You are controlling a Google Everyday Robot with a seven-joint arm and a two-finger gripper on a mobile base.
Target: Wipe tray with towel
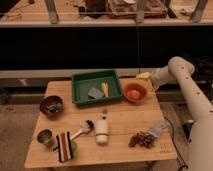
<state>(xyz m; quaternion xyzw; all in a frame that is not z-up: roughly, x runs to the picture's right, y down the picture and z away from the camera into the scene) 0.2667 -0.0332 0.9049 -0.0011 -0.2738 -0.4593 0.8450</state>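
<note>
Striped towel [63, 146] lies flat near the front-left corner of the wooden table [125, 120], just beside a small tin can [45, 137] that stands closer to the left edge. A little further in, a brush [84, 129] and a white bottle [101, 129] rest around the middle of the front half, and a bunch of dark grapes [141, 139] sits towards the front-right corner. A dark bowl [51, 105] stands against the left edge.

At the far edge, near its middle, sits the green tray [95, 74], holding a grey sponge [95, 92] and a yellow item [105, 89]. An orange bowl [143, 89] stands just right of it.

The gripper [145, 76] hangs over the far-right corner, beyond the orange bowl, at the end of the pale arm [180, 70]. One cannot tell whether the claw is spread or pressed together. The towel is well apart from it, diagonally across the table; the tray lies near, to its left.
</note>
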